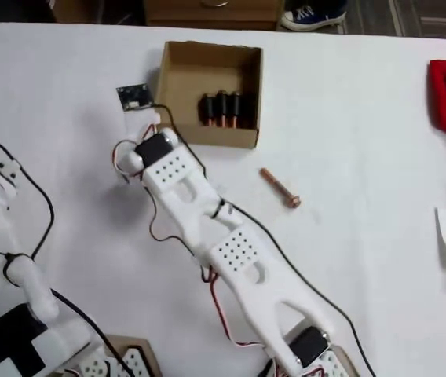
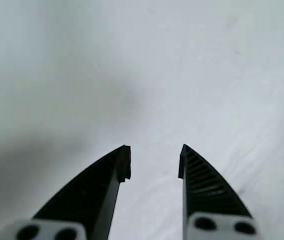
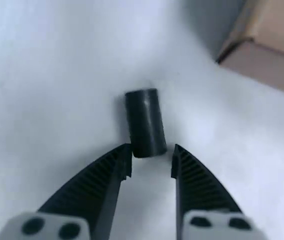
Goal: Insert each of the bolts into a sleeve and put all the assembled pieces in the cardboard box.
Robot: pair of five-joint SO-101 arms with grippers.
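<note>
Right wrist view has the right gripper (image 3: 151,160) parted just wider than the black sleeve (image 3: 145,122), which lies on the table (image 3: 42,75) beside a corner of the cardboard box (image 3: 267,45) with only its near end between the tips, nothing clamped. Closing this shallow could, I judge, squirt the round sleeve away. The bolt (image 1: 279,188) lies loose near the box, and the left gripper (image 2: 154,162) hangs open and empty.

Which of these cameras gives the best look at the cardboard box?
The high view: the whole cardboard box is seen from above, open, with three assembled pieces inside. The right wrist view catches one corner of the cardboard box. The left wrist view faces the white table.
</note>
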